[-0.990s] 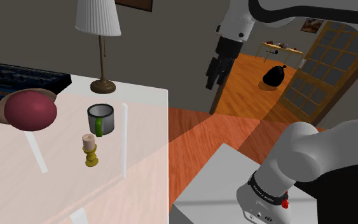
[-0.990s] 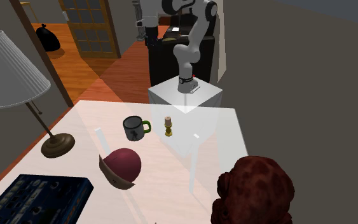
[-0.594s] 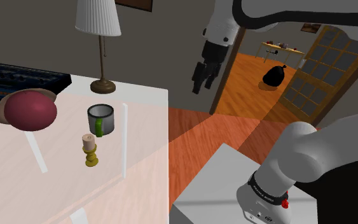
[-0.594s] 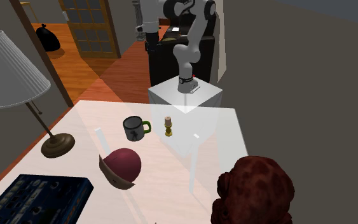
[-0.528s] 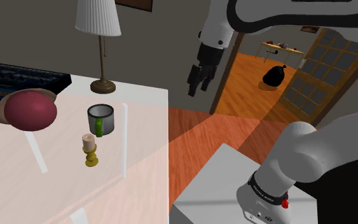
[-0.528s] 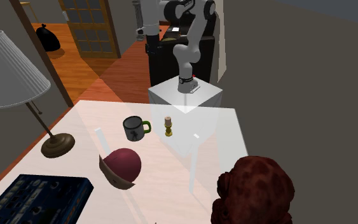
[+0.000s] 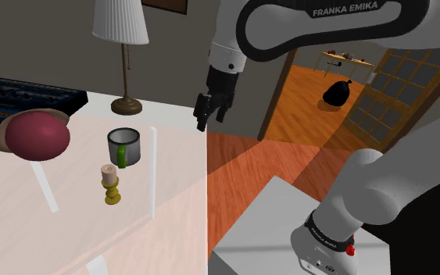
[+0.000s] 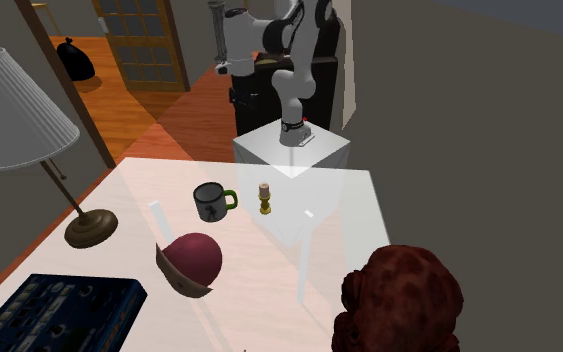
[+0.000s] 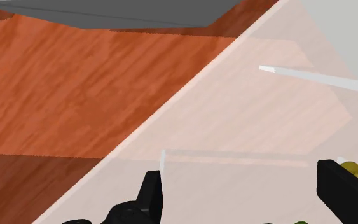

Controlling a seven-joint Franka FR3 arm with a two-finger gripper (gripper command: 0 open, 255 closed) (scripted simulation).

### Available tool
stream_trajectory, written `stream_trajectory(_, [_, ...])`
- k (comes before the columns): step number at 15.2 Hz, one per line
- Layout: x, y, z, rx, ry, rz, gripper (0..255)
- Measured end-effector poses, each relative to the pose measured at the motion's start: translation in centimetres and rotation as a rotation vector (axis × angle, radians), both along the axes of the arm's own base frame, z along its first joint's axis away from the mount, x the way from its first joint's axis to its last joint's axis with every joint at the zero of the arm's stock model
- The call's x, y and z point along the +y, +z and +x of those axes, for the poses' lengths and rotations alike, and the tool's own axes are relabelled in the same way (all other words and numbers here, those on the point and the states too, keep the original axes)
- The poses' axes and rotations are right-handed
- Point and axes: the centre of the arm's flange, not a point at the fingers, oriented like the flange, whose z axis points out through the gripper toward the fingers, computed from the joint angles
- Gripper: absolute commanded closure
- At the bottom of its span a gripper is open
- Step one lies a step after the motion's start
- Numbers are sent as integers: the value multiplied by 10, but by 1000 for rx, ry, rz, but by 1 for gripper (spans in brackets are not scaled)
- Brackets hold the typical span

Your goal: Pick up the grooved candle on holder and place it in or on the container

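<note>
A short pale grooved candle on an olive-yellow holder (image 7: 112, 186) stands upright on the see-through table (image 7: 69, 234), just in front of a grey mug with a green handle (image 7: 124, 146). Both also appear in the second exterior view: candle (image 8: 265, 198), mug (image 8: 211, 201). My black gripper (image 7: 205, 119) hangs in the air above the table's edge, to the shoulder view's right of the mug and well above the candle. In the wrist view the gripper (image 9: 247, 197) is open and holds nothing. A bit of the olive holder (image 9: 352, 170) peeks out beside one finger.
A table lamp (image 7: 123, 47) stands behind the mug. A maroon domed object (image 7: 34, 134) and a dark flat device (image 7: 23, 95) lie at the shoulder view's left. A reddish-brown lumpy object (image 8: 399, 300) sits at the table's near edge. White stand (image 7: 265, 234); wood floor beyond.
The arm has swung to the shoulder view's left and lower, from in front of the doorway to above the table's edge. The fingers stay open. The candle and mug have not moved.
</note>
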Motion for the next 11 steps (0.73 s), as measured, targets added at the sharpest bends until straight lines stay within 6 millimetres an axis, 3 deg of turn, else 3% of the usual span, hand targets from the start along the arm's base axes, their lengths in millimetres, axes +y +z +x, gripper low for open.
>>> stream_trajectory(11, [118,-53,68,-19,58,-6,0])
